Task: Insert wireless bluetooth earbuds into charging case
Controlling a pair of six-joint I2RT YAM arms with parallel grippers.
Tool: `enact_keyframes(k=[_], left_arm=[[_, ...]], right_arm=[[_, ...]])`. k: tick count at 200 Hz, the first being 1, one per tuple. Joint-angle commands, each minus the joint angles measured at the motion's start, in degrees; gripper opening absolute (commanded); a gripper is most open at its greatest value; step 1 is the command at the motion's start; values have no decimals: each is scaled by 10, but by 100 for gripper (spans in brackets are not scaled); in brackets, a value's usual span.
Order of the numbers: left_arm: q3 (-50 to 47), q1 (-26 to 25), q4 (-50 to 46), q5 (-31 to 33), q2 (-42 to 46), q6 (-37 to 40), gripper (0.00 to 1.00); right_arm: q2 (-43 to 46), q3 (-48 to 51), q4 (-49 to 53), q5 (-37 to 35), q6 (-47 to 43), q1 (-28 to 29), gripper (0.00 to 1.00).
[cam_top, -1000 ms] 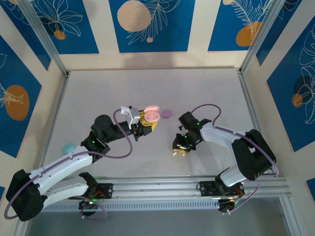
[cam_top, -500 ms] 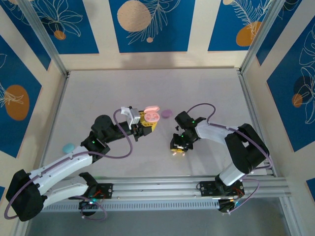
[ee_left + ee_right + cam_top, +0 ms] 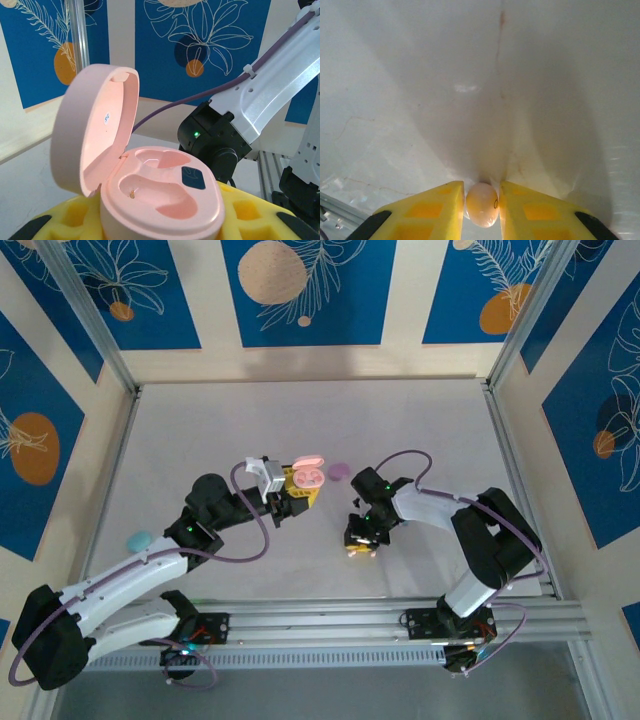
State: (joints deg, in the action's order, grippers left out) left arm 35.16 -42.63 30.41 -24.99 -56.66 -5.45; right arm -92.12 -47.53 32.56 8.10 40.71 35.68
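Note:
My left gripper is shut on the base of a pink charging case and holds it above the table. In the left wrist view the case sits between the yellow pads with its lid swung up and both moulded wells empty. My right gripper points down at the table right of the case. Its yellow fingers press on both sides of a peach-pink earbud that rests on the white surface.
A closed purple case lies on the table just behind the two grippers. A light blue case lies near the left wall. The right arm's wrist stands to the right of the held case. The aluminium rail runs along the near edge.
The right arm has shifted slightly left and lowered onto the table, and its fingers have closed a little onto the earbud. The left arm and the case have not moved.

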Motion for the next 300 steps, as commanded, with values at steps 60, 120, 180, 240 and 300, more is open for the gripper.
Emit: enact_keyframes(k=[60, 120, 180, 240, 300], left_arm=[[-1, 2, 10, -6, 5, -7, 30], [2, 2, 13, -8, 0, -8, 30], [3, 2, 17, -10, -9, -9, 31], [4, 2, 12, -6, -10, -3, 30], [1, 2, -17, 37, 3, 20, 30]], right_arm=[[5, 1, -7, 19, 15, 11, 26], [-16, -12, -24, 24, 27, 20, 27], [-34, -17, -35, 33, 29, 24, 25], [-15, -42, -1, 0, 28, 34, 20], [-15, -138, 167, -150, 32, 64, 20]])
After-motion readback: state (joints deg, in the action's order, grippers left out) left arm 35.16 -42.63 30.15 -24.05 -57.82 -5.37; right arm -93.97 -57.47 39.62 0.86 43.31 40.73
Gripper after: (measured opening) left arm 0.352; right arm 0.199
